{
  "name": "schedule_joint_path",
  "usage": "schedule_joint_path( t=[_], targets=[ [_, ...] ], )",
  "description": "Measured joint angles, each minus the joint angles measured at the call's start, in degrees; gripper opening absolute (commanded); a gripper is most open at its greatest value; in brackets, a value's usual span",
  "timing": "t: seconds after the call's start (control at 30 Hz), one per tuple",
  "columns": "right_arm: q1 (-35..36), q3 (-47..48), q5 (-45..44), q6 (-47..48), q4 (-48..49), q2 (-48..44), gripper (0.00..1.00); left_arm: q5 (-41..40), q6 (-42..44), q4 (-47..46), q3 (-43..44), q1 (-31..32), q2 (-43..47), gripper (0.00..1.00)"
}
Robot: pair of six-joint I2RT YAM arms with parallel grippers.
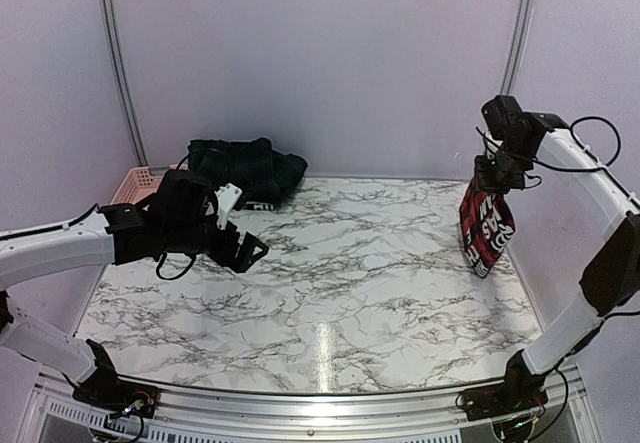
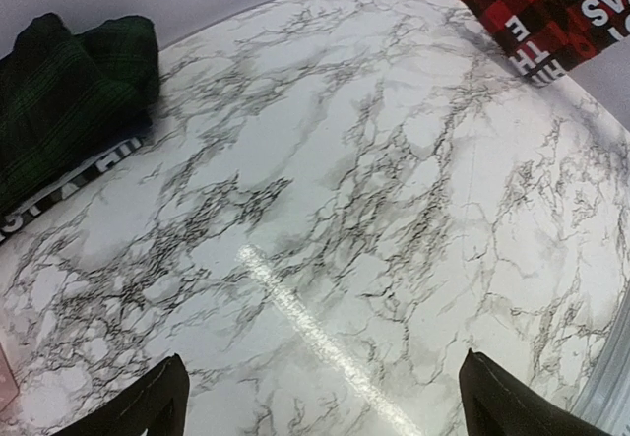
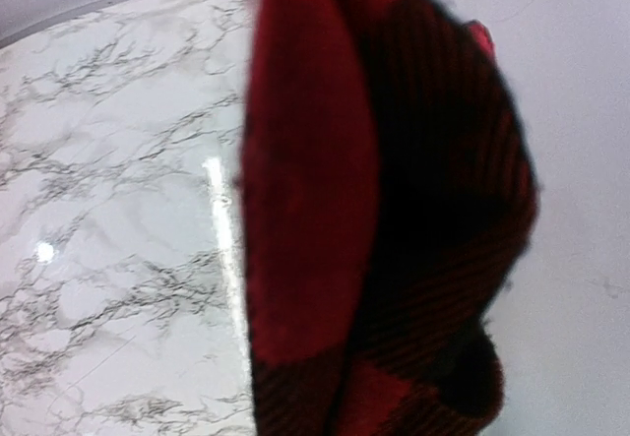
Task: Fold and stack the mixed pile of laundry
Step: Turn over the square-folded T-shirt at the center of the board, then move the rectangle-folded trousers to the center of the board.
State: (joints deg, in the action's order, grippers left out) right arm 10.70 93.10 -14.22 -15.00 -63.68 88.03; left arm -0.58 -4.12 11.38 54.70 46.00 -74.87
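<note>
one red-and-black checked shirt (image 1: 487, 228), one dark green plaid piece (image 1: 245, 168) and one pink basket (image 1: 135, 183).

red-and-black checked shirt (image 3: 384, 210) blurred close-up, hiding right jaws, pink basket (image 1: 138, 179) mostly behind left arm (image 1: 60, 248)

A red-and-black checked shirt (image 1: 487, 225) with white lettering hangs bunched from the right tool (image 1: 492, 181) at the right of the frame. A dark green plaid piece (image 1: 245, 168) lies crumpled at the surface's (image 1: 350, 283) upper left, over a white lettered band (image 2: 79, 185).
</note>
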Motion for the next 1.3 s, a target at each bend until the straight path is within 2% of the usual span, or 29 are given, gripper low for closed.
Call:
schedule_joint_path(
  t=[0.17, 0.33, 0.5, 0.57, 0.6, 0.67, 0.7, 0.8, 0.93, 1.03, 1.1, 1.2, 1.3],
  targets=[
    [8.90, 2.56, -9.09, -1.42, -5.14, 7.67, 0.00, -0.98, 0.02, 2.91, -1.95, -2.54, 3.74, 0.99],
    [22.88, 5.14, -9.88, -4.13, -6.34, 27.52, 0.00, -1.11, -0.22, 4.76, -2.16, -3.96, 5.60, 0.99],
    [34.56, 21.24, -7.76, -6.67, -9.31, 48.24, 0.00, -0.96, -2.43, 6.29, -2.16, -6.19, 5.86, 0.99],
    [37.55, 27.12, -6.75, -7.80, -10.93, 51.32, 0.05, -0.57, -3.80, 6.86, -2.16, -7.34, 5.86, 0.99],
    [38.38, 28.85, -5.14, -8.37, -10.62, 51.74, 0.14, -0.09, -4.63, 7.02, -2.16, -7.98, 5.86, 0.99],
    [39.58, 30.53, 0.63, -10.10, -7.82, 51.69, 0.46, 0.85, -6.21, 7.10, -2.16, -9.25, 5.86, 0.99],
    [39.80, 30.62, 3.78, -10.93, -6.01, 51.45, 0.54, 1.42, -7.23, 7.10, -2.16, -9.99, 5.86, 0.99],
    [39.60, 29.75, 13.66, -12.72, 1.14, 50.03, 0.68, 3.50, -10.25, 7.04, -2.16, -12.02, 5.86, 0.99],
    [38.64, 26.84, 25.94, -13.46, 12.87, 44.39, 0.69, 6.36, -14.51, 6.40, -2.16, -13.92, 5.22, 0.99],
    [36.46, 20.76, 32.24, -13.11, 20.39, 35.04, 0.68, 9.35, -17.29, 4.85, -2.16, -14.23, 3.28, 0.99],
    [32.54, 11.63, 35.65, -12.46, 25.64, 25.07, 0.66, 11.63, -19.41, 2.82, -2.19, -13.81, 1.25, 0.99],
    [22.43, -1.77, 39.50, -11.26, 31.65, 12.33, 0.64, 13.68, -22.69, -1.46, -2.14, -12.15, -1.86, 0.99],
    [12.07, -11.80, 40.30, -8.70, 34.84, 6.97, 0.61, 15.13, -24.63, -5.25, -0.44, -8.22, -7.41, 0.99]
  ],
)
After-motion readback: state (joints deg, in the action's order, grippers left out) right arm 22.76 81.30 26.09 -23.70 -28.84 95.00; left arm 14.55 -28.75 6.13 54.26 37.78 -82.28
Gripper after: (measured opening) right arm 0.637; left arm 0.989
